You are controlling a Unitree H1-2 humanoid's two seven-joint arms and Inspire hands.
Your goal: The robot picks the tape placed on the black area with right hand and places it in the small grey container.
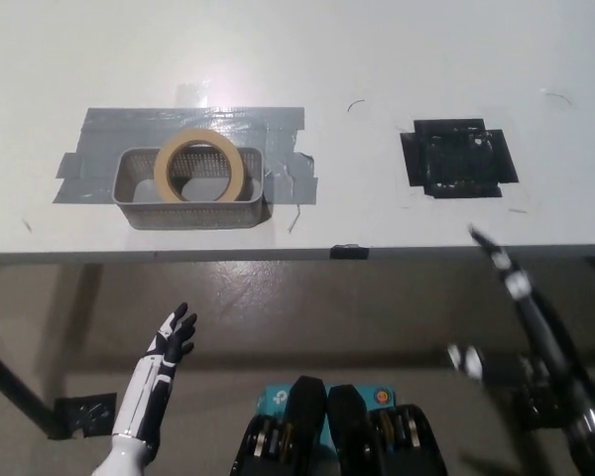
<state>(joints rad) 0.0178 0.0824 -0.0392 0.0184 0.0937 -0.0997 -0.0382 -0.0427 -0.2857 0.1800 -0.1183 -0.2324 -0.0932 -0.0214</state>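
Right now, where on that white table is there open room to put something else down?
The widest bare stretch is the far strip of the white table, beyond everything. Another free patch lies between the grey container with the tape and the black area. The left part around the container is crowded. Both hands are off the table.

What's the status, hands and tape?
Right hand off the table, low right, blurred. Left hand open, resting lower left. Tape sits on the small grey container, propped on its rim. Black area bare.
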